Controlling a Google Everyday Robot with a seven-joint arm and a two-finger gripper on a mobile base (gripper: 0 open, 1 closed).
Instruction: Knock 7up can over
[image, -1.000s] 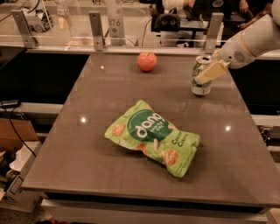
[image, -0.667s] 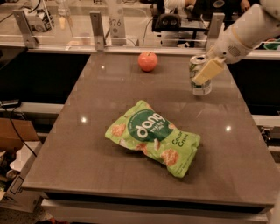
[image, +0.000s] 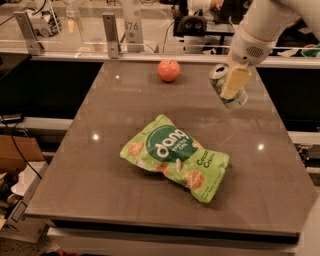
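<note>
The 7up can (image: 219, 75) is a silver-white can near the table's far right. It is tilted, with its silver top leaning left and its base low on the right. My gripper (image: 229, 93) comes down from the white arm at the upper right and is shut on the can. One cream finger (image: 235, 81) lies across the can's front; the other is hidden behind it. I cannot tell whether the base touches the table.
A green snack bag (image: 175, 156) lies in the middle of the grey table (image: 125, 210). A red apple (image: 169, 70) sits at the far centre. Clear panels and posts line the back edge. The table's right edge is close to the can.
The arm has swung up and to the left. The can, upright a second ago, now leans with its top to the left.
</note>
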